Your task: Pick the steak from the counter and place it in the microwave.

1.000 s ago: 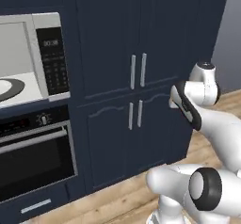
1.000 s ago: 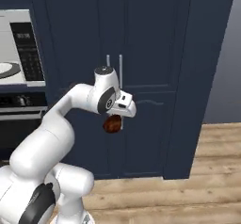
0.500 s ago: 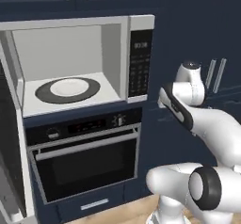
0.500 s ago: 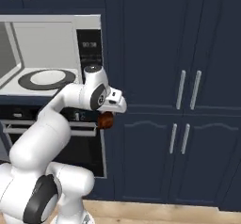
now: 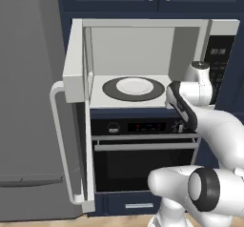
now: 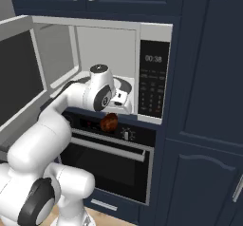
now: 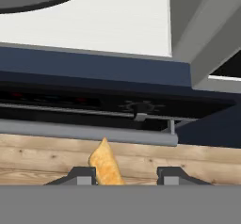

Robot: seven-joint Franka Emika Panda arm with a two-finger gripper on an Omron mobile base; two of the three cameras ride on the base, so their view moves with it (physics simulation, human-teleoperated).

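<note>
Gripper [image 6: 112, 116] grasps steak [image 6: 109, 122], which hangs below hand, just in front of open microwave [image 5: 143, 59], above black oven [image 5: 143, 159]. White plate [image 5: 135, 85] lies on dark turntable [image 5: 110, 88] inside.

1. The white-silver built-in microwave [image 6: 142, 68] stands with its door swung open.
2. The claw [image 6: 111, 118] grips a small dark reddish-brown steak chunk [image 6: 109, 122], just below the microwave's front edge.
3. A black oven [image 6: 114, 165] sits underneath.
</note>
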